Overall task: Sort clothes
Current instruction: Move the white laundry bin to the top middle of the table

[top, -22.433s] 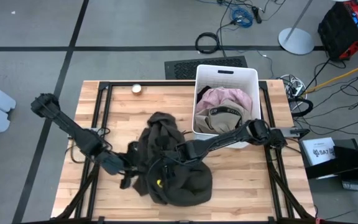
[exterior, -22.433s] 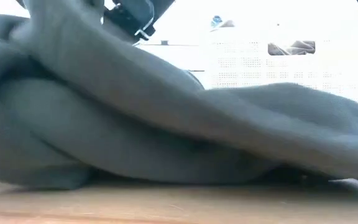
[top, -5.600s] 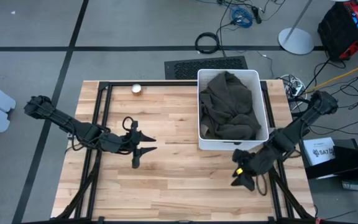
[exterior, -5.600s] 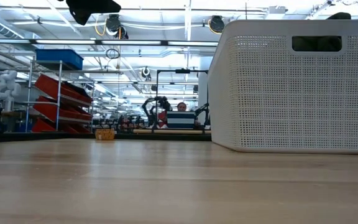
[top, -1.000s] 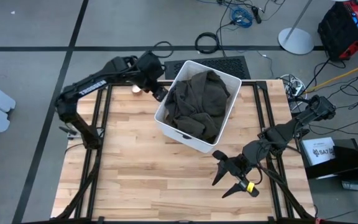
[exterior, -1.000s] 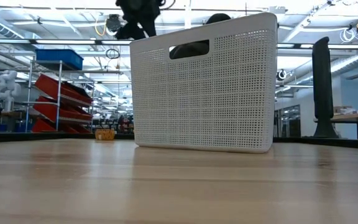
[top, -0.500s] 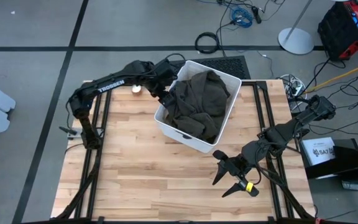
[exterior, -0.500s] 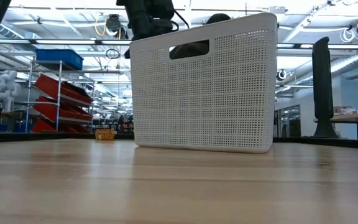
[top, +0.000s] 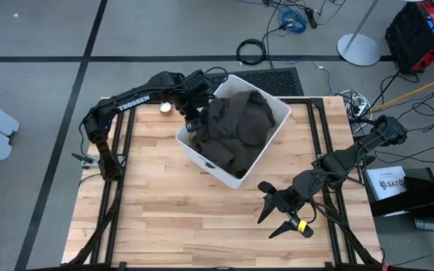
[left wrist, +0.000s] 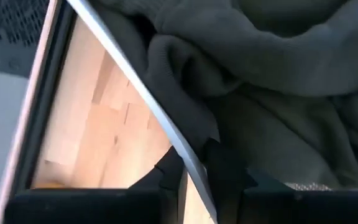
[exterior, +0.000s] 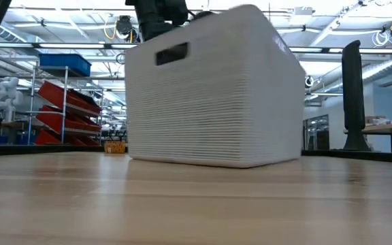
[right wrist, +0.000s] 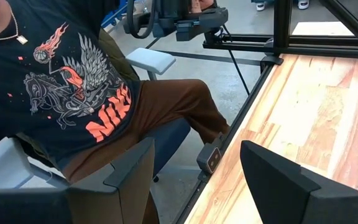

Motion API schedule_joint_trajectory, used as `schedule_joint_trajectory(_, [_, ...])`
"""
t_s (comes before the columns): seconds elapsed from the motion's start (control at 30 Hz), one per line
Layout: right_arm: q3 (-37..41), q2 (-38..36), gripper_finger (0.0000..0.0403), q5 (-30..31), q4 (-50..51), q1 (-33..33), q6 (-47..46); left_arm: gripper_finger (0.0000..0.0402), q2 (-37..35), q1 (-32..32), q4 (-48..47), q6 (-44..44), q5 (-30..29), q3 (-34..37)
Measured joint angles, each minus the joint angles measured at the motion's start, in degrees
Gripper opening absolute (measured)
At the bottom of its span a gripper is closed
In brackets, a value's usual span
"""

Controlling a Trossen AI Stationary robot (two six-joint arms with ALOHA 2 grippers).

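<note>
Left gripper (top: 193,120) at the far-left rim of the white bin (top: 202,156), reaching in from the desk's back-left corner; wrist view shows its fingers (left wrist: 166,171) narrowed on the bin's thin wall, one finger outside, one inside against the fabric. Bin sits skewed on the wooden desk (top: 149,203), corners pointing roughly toward the desk edges, placed back-centre. Low view: bin (exterior: 209,95) stands on the desk surface, handle slot visible high on the near-left face, left arm's dark links above its top-left edge. Clothes: large dark olive garment (top: 232,128) heaped inside the bin, filling it and bulging above the rim; same fabric (left wrist: 272,81) shows bunched against the wall in left wrist view. Other garments not visible. Small round pale object (top: 165,108) on desk just in front of the left arm; identity unclear. Right gripper (top: 281,218) well apart from the bin, over the desk's front-right area, fingers (right wrist: 126,171) spread wide, holding nothing. Right wrist view looks past the desk edge at a seated person (right wrist: 73,93) in a black printed T-shirt and brown trousers.
</note>
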State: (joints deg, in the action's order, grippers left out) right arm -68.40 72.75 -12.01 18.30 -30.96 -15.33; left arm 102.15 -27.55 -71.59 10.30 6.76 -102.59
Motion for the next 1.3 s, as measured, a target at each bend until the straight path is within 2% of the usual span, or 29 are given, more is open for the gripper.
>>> schedule_joint_trajectory(0.43, [0.0, 0.0, 0.0225, 0.0, 0.0, 0.0, 0.0, 0.0046, 0.0, 0.1, -2.2, 23.4, 0.1, 0.0])
schedule_joint_trajectory(0.73, [0.0, 0.0, 0.0225, 0.0, 0.1, 0.0, 0.6, 0.0059, 0.2, 0.6, -1.3, 23.4, -4.1, 0.2])
schedule_joint_trajectory(1.0, [0.0, 0.0, 0.0225, 0.0, 0.1, 0.3, 1.1, 0.014, 0.2, 2.8, -3.3, 18.8, -10.9, -1.3])
schedule_joint_trajectory(1.17, [0.0, 0.0, 0.0225, 0.0, 0.1, 0.6, 1.1, 0.0183, 0.2, 2.9, -8.4, 17.8, -10.9, -7.8])
schedule_joint_trajectory(1.3, [0.0, 0.0, 0.0225, 0.0, 0.1, 0.6, 1.1, 0.0195, 0.2, 2.9, -13.4, 15.6, -7.7, -15.9])
